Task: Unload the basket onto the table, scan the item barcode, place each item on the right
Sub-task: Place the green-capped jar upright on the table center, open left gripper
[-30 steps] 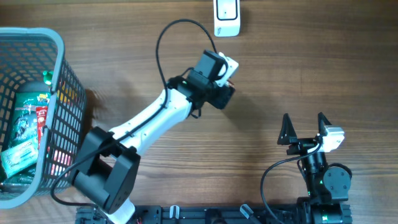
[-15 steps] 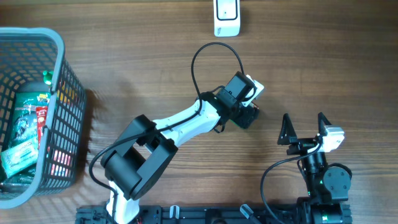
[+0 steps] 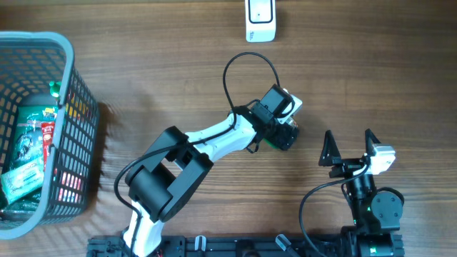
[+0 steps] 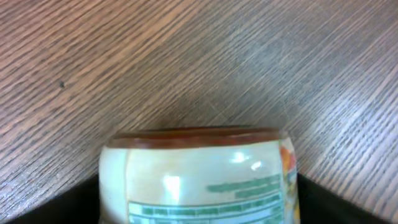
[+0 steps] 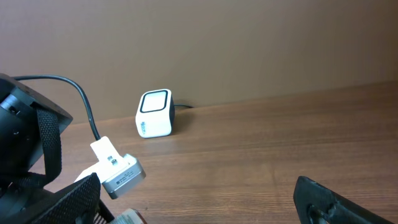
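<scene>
Midway through a barcode scan, the left gripper (image 3: 282,134) hangs low over the middle of the wooden table (image 3: 143,86) with the item (image 4: 199,180), a round container with a pale label in green print and a brown rim, lying on its side between its fingers. Whether those fingers pinch the container or stand just clear of it cannot be told from either view. The right gripper (image 3: 348,133) waits just beside it, its fingers spread wide and holding nothing. The white scanner (image 3: 260,20) sits well apart at the far edge of the table, its window facing the arms.

The step in hand looks like a set-down or regrasp partway between the basket (image 3: 68,50) and the scanner, with the scan itself not yet done. The next move likely leaves the container lying on the table as the left arm pulls back.

In view are two arms, one scanner, one basket and one item out on the table. The basket holds a green bottle (image 3: 28,135) and other packs too crowded to count.
</scene>
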### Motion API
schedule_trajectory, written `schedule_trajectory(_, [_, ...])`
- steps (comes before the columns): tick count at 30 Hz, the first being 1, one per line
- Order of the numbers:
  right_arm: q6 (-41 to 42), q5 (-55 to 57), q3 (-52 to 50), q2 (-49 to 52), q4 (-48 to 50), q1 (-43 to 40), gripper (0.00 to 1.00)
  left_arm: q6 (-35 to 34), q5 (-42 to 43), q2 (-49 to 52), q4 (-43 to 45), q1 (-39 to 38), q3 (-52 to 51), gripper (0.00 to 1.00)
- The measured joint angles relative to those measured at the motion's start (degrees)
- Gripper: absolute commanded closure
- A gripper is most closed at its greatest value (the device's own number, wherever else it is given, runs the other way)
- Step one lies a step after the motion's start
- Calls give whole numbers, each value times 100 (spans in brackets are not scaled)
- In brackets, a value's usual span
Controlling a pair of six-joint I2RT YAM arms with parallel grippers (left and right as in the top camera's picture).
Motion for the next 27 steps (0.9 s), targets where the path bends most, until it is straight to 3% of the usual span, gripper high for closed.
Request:
schedule_trajectory(8, [0,0,0,0,0,0,0,2,-7,-76,-15,0,0,0])
schedule_trajectory(12, [0,0,0,0,0,0,0,4,-258,-798,-184,0,-33,0])
schedule_trajectory(18, [0,0,0,0,0,0,0,4,-1294,-2256,-684,0,-31,0])
schedule_trajectory(27, [0,0,0,0,0,0,0,4,-3305,-3091,-1226,0,-31,0])
